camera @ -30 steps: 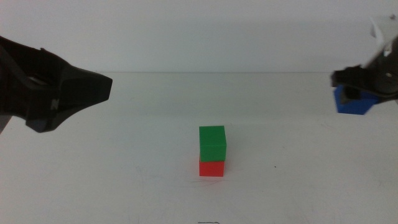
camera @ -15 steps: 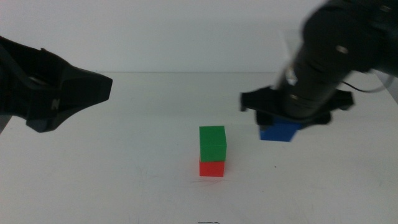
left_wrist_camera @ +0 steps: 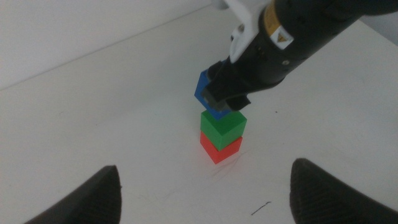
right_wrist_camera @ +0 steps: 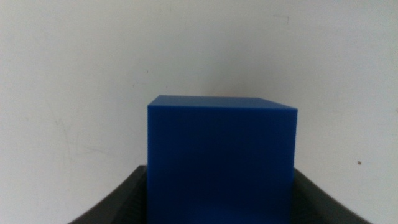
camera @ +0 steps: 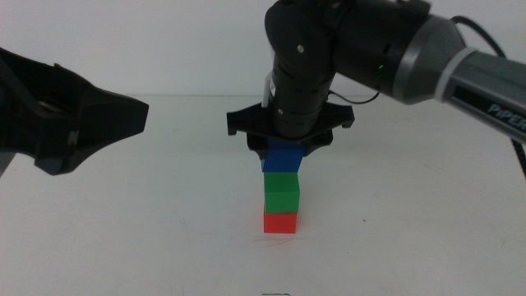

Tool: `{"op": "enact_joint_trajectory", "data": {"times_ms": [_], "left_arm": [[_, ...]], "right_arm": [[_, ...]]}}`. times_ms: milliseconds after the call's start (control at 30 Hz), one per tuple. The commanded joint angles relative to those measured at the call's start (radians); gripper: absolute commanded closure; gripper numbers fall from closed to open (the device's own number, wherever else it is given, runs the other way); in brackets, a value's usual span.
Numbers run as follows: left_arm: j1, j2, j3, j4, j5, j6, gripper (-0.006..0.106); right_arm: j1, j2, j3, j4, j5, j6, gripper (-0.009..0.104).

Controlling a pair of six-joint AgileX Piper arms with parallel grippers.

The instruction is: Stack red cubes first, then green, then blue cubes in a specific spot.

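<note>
The green cube [camera: 281, 190] sits on the red cube [camera: 280, 222] on the white table, in the middle view's centre. My right gripper [camera: 283, 154] is shut on the blue cube [camera: 282, 159] and holds it right over the green cube; whether they touch is unclear. In the left wrist view the blue cube [left_wrist_camera: 205, 94] sits above the green cube [left_wrist_camera: 222, 124] and red cube [left_wrist_camera: 219, 148], under the right gripper [left_wrist_camera: 221, 99]. The lower middle of the right wrist view is filled by the blue cube [right_wrist_camera: 221, 158]. My left gripper [left_wrist_camera: 202, 186] is open and empty, raised at the left [camera: 107, 123].
The white tabletop [camera: 411, 222] lies bare around the stack. A pale back wall [camera: 164, 49] stands behind the table's far edge. The right arm's dark body [camera: 370, 41] reaches in from the upper right over the stack.
My right gripper has carried the blue cube leftward from the far right edge to directly over the green cube. The left gripper and the red-green stack have not moved.
</note>
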Motion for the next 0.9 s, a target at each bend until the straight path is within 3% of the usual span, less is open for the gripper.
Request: {"op": "enact_joint_trajectory", "data": {"times_ms": [0, 467, 867], "left_arm": [[-0.001, 0.000, -0.029, -0.015, -0.070, -0.005, 0.009], [-0.001, 0.000, -0.029, -0.015, -0.070, -0.005, 0.009], [-0.001, 0.000, -0.029, -0.015, -0.070, -0.005, 0.009]], "right_arm": [[0.001, -0.044, -0.041, -0.022, 0.069, -0.014, 0.096], [0.000, -0.002, -0.041, -0.003, 0.070, -0.013, 0.096], [0.012, -0.047, 0.008, -0.085, 0.071, 0.036, 0.096]]}}
